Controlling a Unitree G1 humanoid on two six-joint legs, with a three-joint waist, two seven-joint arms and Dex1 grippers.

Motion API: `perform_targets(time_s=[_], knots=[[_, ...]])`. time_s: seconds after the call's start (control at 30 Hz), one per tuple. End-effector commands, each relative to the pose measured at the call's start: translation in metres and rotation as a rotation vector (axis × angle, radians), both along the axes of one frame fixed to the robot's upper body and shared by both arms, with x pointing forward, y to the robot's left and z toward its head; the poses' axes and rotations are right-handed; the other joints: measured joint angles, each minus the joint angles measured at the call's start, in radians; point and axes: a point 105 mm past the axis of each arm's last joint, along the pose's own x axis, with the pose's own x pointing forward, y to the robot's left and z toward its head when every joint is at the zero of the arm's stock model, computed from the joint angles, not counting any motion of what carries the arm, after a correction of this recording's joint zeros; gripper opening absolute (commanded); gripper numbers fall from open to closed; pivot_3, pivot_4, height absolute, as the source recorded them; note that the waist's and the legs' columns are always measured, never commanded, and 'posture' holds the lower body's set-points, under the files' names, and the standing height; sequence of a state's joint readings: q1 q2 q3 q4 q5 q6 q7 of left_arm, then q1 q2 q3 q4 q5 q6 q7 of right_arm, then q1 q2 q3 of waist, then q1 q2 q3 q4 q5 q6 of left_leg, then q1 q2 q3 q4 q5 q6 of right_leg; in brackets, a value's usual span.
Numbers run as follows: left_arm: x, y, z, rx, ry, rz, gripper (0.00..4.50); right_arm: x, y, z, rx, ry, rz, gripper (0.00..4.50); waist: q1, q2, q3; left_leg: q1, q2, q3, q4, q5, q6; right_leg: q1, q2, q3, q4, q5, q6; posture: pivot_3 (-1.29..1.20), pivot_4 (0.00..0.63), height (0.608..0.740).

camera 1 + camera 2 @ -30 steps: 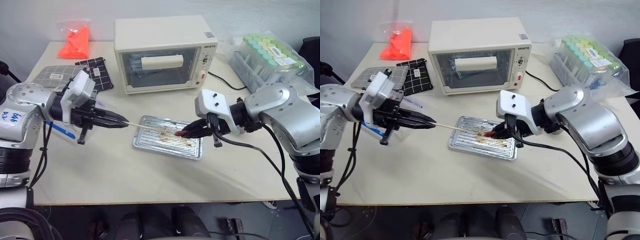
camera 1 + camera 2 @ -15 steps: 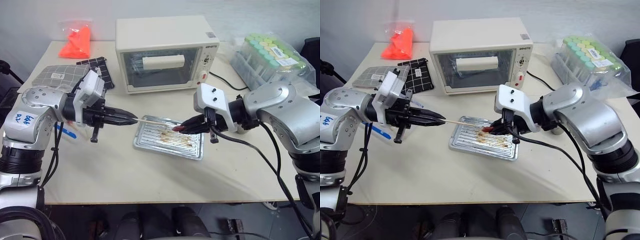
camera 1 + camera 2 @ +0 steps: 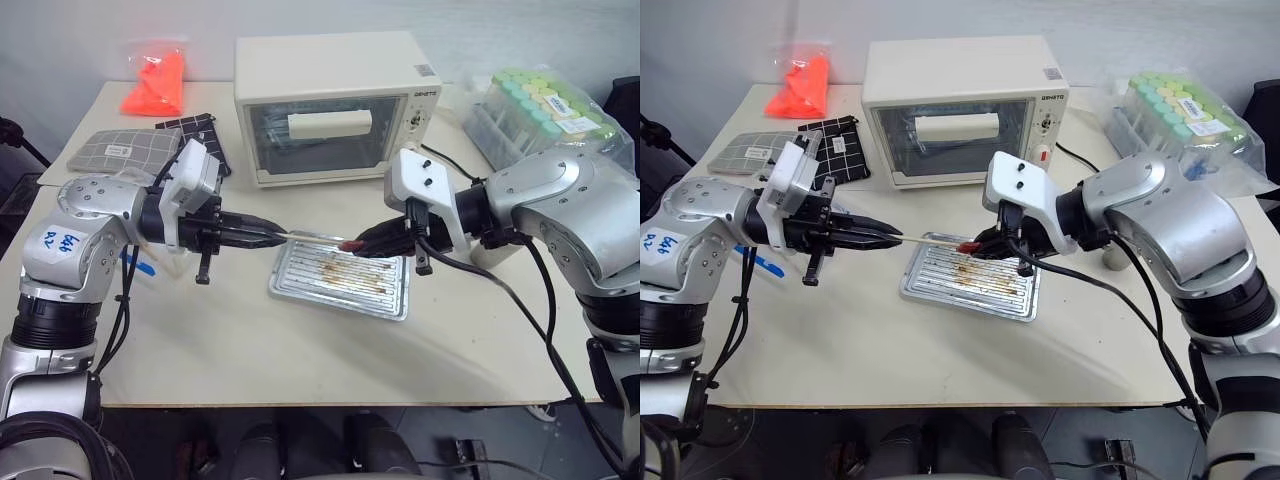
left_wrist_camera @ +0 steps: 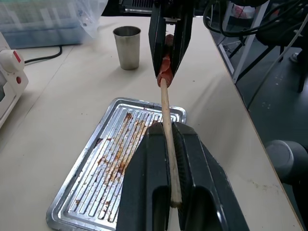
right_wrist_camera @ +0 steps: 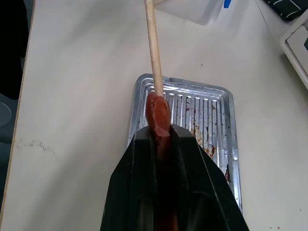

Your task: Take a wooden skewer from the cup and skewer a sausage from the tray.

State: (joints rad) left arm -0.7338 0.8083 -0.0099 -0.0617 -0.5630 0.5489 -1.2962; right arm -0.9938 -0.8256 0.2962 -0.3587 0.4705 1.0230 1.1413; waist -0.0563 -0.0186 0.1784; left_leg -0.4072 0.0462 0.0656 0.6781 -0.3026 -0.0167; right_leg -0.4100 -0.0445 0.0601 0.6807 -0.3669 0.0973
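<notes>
One wooden skewer (image 4: 166,125) gripped in left claw (image 3: 272,233), one sausage (image 5: 158,115) clamped in right claw (image 3: 362,243), one tray (image 3: 385,300), one cup (image 4: 127,47)

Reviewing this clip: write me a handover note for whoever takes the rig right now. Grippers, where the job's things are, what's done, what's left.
Left gripper: shut on the wooden skewer, held roughly level and pointing at the right gripper.
Right gripper: shut on the sausage, held in the air above the tray.
Cup: upright on the table beyond the tray, on the robot's right.
Done: skewer taken from the cup, sausage lifted off the tray, skewer tip meeting the sausage's end.
Left: push the skewer further through the sausage; how deep it has entered cannot be told.
</notes>
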Motion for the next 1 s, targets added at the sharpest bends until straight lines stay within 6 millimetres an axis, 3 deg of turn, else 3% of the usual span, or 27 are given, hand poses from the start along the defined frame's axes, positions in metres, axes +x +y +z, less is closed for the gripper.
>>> perform_targets(time_s=[0.03,0.53,0.77,1.0], knots=[[-0.004,-0.001,0.01,-0.004,-0.042,-0.018,0.0,-0.003,0.001,0.013,0.034,-0.047,0.012,0.26,0.0,0.0,0.0,0.0,0.0,0.0,0.0,0.0,0.0,0.0,0.0,0.0,0.0,0.0,0.0,0.0,0.15,0.74],[-0.006,-0.038,0.009,-0.073,-0.037,-0.128,0.0,-0.017,0.02,0.03,0.113,-0.012,0.078,0.26,0.0,0.0,0.0,0.0,0.0,0.0,0.0,0.0,0.0,0.0,0.0,0.0,0.0,0.0,0.0,0.0,0.15,0.74],[-0.005,-0.039,0.009,-0.084,-0.036,-0.127,0.0,-0.017,0.021,0.028,0.113,-0.006,0.073,0.26,0.001,0.0,0.0,0.0,0.0,0.0,0.0,0.0,0.0,0.0,0.0,0.0,0.0,0.0,0.0,0.0,0.15,0.74],[0.002,-0.02,0.008,-0.077,-0.035,-0.04,0.0,-0.006,0.011,0.026,0.096,-0.042,0.015,1.97,0.0,0.0,0.0,-0.001,0.0,0.0,0.0,0.0,0.0,0.0,0.0,0.0,0.001,0.0,0.0,0.0,0.15,0.74]])
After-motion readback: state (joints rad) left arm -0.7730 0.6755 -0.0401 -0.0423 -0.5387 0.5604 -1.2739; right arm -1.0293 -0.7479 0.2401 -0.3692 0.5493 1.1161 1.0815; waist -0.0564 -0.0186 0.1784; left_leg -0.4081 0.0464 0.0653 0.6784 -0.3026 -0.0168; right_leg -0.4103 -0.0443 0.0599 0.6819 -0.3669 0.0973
